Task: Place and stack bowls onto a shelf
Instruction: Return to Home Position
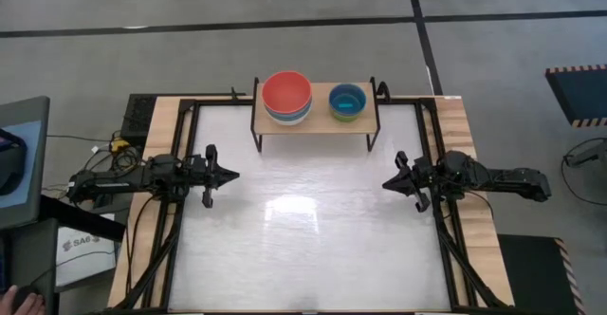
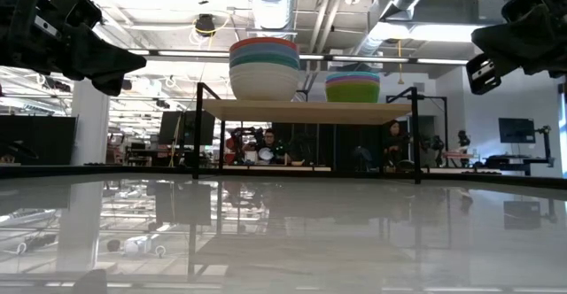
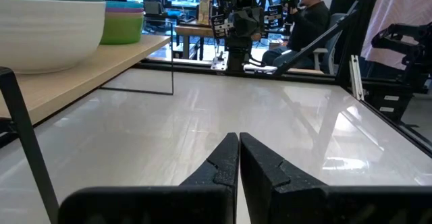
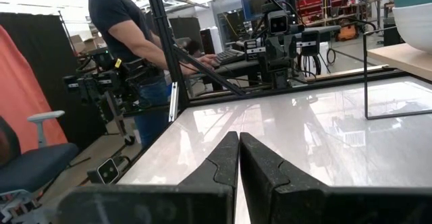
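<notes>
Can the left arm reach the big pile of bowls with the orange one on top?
Probably yes. The left gripper, shut and holding nothing, sits at the left side of the table. Nothing stands between it and the big stack on the near end of the shelf.

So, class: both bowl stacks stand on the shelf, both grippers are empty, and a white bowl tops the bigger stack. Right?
No: the high view shows a red-orange bowl topping the bigger stack. Both stacks do stand on the shelf, and the left gripper and right gripper are empty.
</notes>
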